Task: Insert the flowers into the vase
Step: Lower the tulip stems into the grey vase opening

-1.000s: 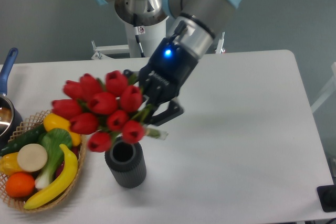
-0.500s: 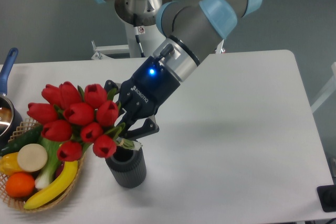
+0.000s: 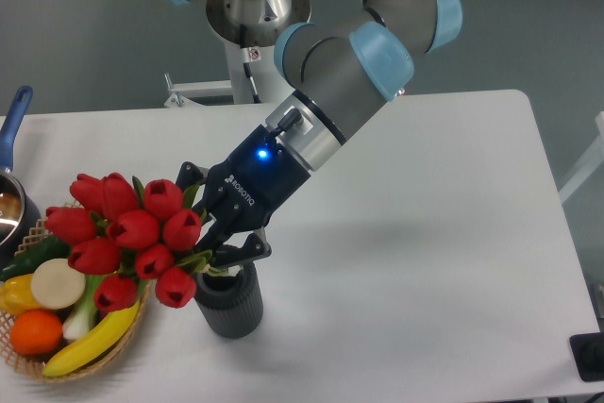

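A bunch of red tulip flowers (image 3: 127, 235) with green leaves hangs tilted to the left, its heads over the basket's right rim. My gripper (image 3: 219, 238) is shut on the stems, well above the vase's mouth. The vase (image 3: 227, 300) is a small dark grey ribbed cylinder standing upright on the white table, directly below the gripper. The stem ends are still above the mouth of the vase.
A woven basket (image 3: 140, 313) of fruit and vegetables sits at the front left, touching distance from the vase. A blue-handled metal pot (image 3: 11, 153) stands at the left edge. The arm's base (image 3: 250, 21) is at the back of the table.
The gripper with the flowers has moved left and down. The tulip heads now hang lower over the basket and the stem ends have come down but are still above the vase's mouth.
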You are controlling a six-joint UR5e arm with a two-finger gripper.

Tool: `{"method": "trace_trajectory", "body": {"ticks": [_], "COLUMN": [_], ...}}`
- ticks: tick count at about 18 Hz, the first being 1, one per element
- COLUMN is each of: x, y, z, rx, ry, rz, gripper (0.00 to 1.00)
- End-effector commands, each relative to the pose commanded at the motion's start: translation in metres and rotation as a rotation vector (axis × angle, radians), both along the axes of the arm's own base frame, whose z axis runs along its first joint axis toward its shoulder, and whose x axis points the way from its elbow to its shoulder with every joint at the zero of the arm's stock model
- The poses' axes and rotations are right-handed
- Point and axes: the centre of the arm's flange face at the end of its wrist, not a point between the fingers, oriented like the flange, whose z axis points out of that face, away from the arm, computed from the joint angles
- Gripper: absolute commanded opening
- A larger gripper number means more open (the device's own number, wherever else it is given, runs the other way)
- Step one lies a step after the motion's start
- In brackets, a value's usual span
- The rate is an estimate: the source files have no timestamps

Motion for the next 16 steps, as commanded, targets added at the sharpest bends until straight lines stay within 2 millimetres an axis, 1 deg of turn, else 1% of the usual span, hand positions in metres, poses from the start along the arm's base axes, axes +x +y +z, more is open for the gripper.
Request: {"method": "trace_trajectory", "body": {"ticks": [2,7,11,13,16], "x": [0.005,0.004,0.006,0.007,0.008], "y": [0.003,0.004,0.010,0.009,0.007], "z": [-0.001,-0.006,-0.016,-0.018,-0.026], "rx": [-0.002,-0.005,-0.017,-0.019,-0.031], "ry": [-0.002,-0.006,-0.020,-0.022,-0.036], "rz": [-0.009,-0.010,-0.019,-0.019,-0.017], "gripper": [0.25,0.25,0.25,0.25,0.25]}}
